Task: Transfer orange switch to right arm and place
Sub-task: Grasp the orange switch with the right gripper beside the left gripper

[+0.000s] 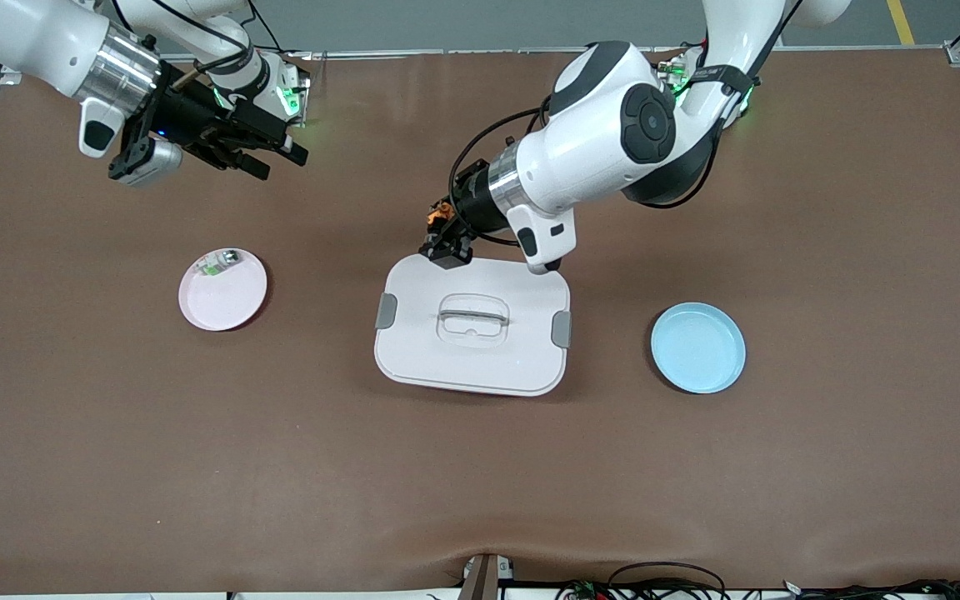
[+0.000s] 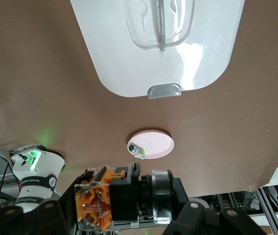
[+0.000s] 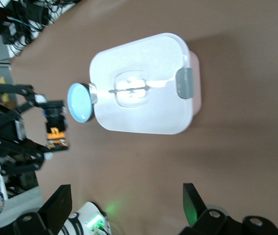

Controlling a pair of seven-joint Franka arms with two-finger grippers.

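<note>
The orange switch (image 1: pixel 442 214), a stubby black cylinder with an orange end, is held in my left gripper (image 1: pixel 446 240). They hang over the edge of the white lidded box (image 1: pixel 472 367) that faces the robots' bases. In the left wrist view the switch (image 2: pixel 121 196) lies crosswise between the black fingers (image 2: pixel 190 218), orange end toward one side. My right gripper (image 1: pixel 273 157) is open and empty, up in the air near its arm's base, its fingers (image 3: pixel 59 203) wide apart. The right wrist view also shows the switch (image 3: pixel 56 134) in the left gripper farther off.
A pink plate (image 1: pixel 234 304) holding a small white-and-green part (image 1: pixel 220 262) sits toward the right arm's end. A blue plate (image 1: pixel 697 347) sits toward the left arm's end. The white box has grey clips (image 1: pixel 386 311) and a grey lid handle (image 1: pixel 472 317).
</note>
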